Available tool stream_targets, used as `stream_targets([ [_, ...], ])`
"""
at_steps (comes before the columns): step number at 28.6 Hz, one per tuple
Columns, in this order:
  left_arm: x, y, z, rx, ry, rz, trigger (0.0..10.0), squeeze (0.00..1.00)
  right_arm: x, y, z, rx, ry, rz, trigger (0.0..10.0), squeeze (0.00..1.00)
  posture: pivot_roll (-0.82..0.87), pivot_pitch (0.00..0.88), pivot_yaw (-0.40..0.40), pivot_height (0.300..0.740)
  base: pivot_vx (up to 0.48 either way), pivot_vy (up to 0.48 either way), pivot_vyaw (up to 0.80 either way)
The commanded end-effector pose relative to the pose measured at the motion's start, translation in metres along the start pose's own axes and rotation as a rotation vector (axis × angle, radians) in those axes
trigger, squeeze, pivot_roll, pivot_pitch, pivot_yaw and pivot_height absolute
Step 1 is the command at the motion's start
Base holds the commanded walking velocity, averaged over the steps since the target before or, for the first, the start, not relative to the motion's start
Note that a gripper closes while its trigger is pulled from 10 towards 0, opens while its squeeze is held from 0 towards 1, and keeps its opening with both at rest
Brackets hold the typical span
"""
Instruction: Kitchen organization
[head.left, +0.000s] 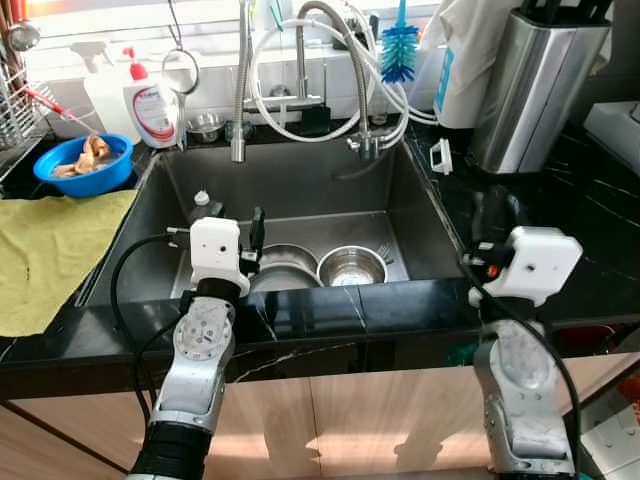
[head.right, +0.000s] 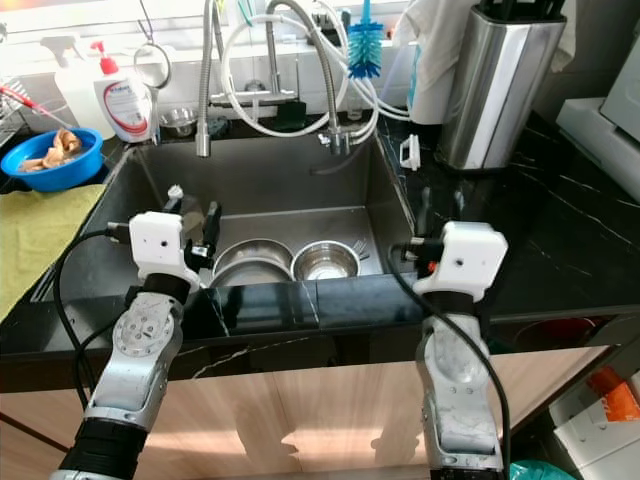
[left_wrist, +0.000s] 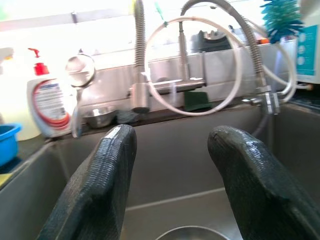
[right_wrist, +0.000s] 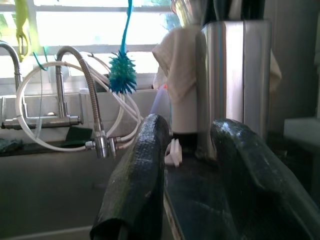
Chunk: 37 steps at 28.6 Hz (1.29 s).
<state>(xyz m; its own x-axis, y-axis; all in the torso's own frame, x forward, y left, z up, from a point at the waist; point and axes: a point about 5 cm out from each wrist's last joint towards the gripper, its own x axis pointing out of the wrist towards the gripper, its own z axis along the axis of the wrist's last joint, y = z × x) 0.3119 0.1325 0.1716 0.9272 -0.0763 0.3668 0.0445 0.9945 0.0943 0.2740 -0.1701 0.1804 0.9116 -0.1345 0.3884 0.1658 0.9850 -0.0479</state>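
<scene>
3 steel bowls sit on the sink floor, near the front wall; the left two overlap and are partly hidden behind the L wrist.

L gripper hangs over the sink's front-left area, fingers spread wide w/ a clear gap, nothing between them, touching nothing (bowl rim just visible below the gap in the wrist view).

R gripper is over the black counter just right of the sink edge, fingers parted too, empty, pointing toward the steel canister.

Behind the sink: 2 faucet necks, a straight sprayer and a curved flex one, plus looped white hose. 1 blue bottle brush hanging. 1 small steel bowl on the back ledge, 1 soap pump bottle, 1 white spray bottle.

Left counter: 1 blue bowl w/ scraps in it, 1 yellow-green cloth. 1 small white clip by the sink's right rim.
</scene>
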Motion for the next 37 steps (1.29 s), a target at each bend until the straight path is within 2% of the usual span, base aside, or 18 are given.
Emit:
stream_targets([
  [1, -0.001, 0.005, 0.003, 0.018, -0.019, 0.022, 10.0, 0.00, 0.000, 0.003, 0.008, -0.004, -0.020, -0.007, 10.0, 0.00, -0.11, 0.000, 0.058, 0.740, 0.000, 0.000, 0.79],
  [23, -0.001, 0.001, 0.007, 0.013, -0.041, 0.031, 10.0, 0.00, 0.005, 0.004, 0.016, -0.013, -0.023, -0.025, 10.0, 0.00, -0.11, 0.000, 0.060, 0.740, 0.000, 0.000, 0.80],
  [28, -0.002, 0.002, 0.006, 0.004, -0.037, 0.043, 10.0, 0.00, 0.006, 0.004, 0.016, -0.009, -0.018, -0.021, 10.0, 0.00, -0.11, 0.000, 0.058, 0.740, 0.000, 0.393, 0.80],
  [37, -0.001, 0.001, 0.007, 0.015, -0.047, 0.048, 10.0, 0.00, 0.009, 0.007, 0.018, -0.007, -0.022, -0.006, 10.0, 0.00, -0.11, 0.000, 0.050, 0.740, 0.000, 0.000, 0.80],
])
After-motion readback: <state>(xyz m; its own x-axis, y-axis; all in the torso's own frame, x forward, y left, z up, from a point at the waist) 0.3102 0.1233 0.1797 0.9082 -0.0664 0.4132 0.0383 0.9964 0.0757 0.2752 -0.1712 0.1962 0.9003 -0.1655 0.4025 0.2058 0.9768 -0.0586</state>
